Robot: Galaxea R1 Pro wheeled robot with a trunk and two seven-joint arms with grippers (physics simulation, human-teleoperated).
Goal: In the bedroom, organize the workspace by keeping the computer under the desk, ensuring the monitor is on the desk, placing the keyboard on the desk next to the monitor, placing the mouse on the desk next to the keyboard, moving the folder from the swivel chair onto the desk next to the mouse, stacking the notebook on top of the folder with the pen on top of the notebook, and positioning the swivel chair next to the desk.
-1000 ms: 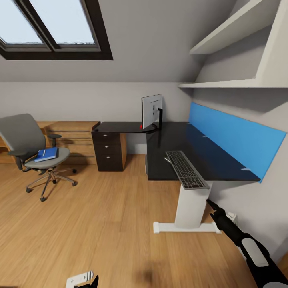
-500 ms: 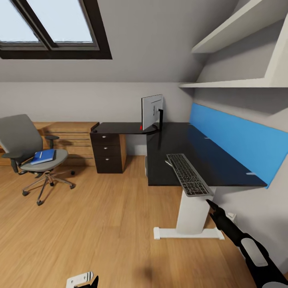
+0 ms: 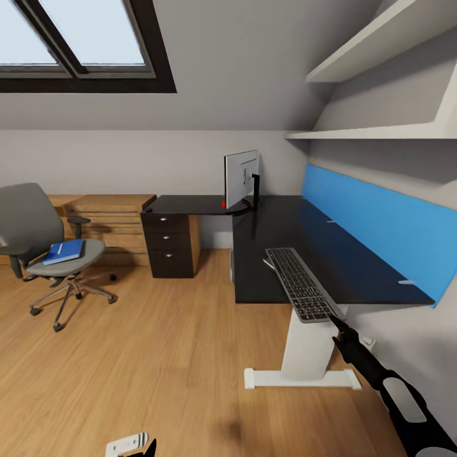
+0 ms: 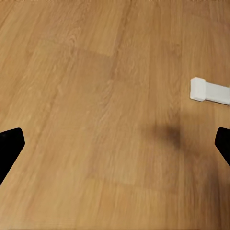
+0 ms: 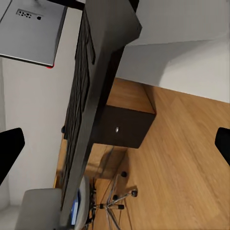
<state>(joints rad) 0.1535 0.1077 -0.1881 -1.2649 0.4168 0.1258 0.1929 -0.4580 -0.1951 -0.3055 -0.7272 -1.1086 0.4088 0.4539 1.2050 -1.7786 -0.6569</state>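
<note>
Slim keyboard point(image 3: 299, 284) overhangs glossy black desk point(image 3: 279, 235).

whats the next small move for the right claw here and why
Probably nudge the keyboard further onto the desk, toward the monitor. Its near end hangs past the desk's front edge, and the right claw, fingers spread in the wrist view, sits right at that end.

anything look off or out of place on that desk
Yes: the keyboard lies askew on the desk, its near end sticking out past the front edge by the right gripper. The folder sits on the chair.
</note>
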